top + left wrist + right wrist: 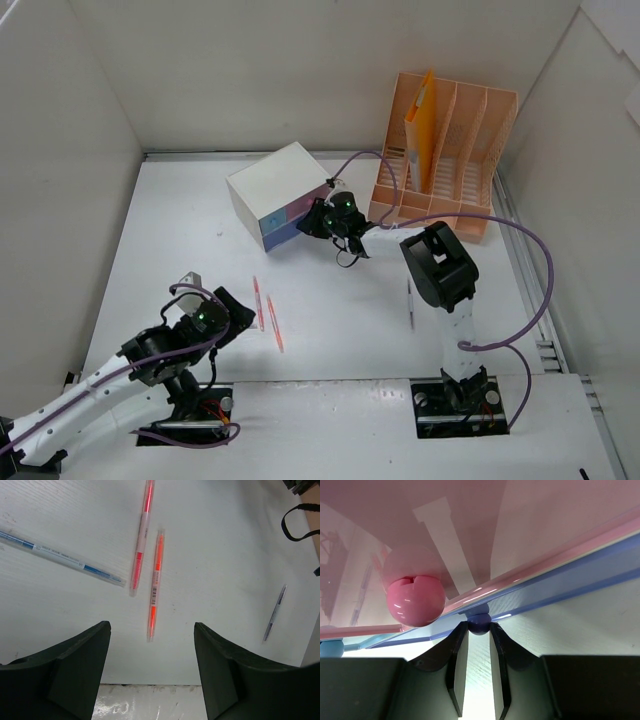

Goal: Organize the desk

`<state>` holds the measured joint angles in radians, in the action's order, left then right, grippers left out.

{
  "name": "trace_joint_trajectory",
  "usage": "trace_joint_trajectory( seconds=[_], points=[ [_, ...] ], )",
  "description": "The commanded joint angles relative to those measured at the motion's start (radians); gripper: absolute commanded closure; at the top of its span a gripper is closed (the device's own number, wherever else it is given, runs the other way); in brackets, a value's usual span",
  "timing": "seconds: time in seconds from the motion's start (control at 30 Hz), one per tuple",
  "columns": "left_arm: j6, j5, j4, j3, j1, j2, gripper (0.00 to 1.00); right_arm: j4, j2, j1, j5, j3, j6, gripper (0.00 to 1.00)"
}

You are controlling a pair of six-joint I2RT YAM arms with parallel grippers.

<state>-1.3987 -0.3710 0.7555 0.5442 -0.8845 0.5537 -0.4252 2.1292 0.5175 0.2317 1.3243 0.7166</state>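
Observation:
The white desk (340, 330) holds two orange pens (266, 312) side by side, just right of my left gripper (228, 312). In the left wrist view the gripper (152, 647) is open and empty above the desk's near edge. The orange pens (156, 580) lie just beyond its fingertips, with a clear blue pen (60, 555) to the left. My right gripper (318, 222) is at the front of the small white drawer box (278, 180). In the right wrist view it (479, 628) is shut on the blue drawer's round knob (479, 623).
A purple pen (410, 303) lies on the desk beside the right arm; it also shows in the left wrist view (275, 612). An orange file rack (450, 160) holding a yellow folder stands at the back right. A pink knob (415, 600) sits above the blue one. White panels enclose the desk.

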Motion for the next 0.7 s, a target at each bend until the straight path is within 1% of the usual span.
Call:
trace_joint_trajectory(
  seconds=[0.0,0.2,0.67],
  points=[
    [-0.036,-0.036,-0.024,0.022,-0.004,0.017,0.37,-0.098,-0.064,0.015,-0.014,0.013,-0.006,0.92],
    [-0.036,-0.034,-0.028,0.019,-0.004,0.015,0.37,-0.095,-0.100,0.012,-0.017,-0.034,-0.022,0.93],
    [-0.020,-0.032,-0.062,0.008,-0.004,0.011,0.37,-0.041,-0.256,0.015,0.000,-0.214,-0.123,0.94]
  ],
)
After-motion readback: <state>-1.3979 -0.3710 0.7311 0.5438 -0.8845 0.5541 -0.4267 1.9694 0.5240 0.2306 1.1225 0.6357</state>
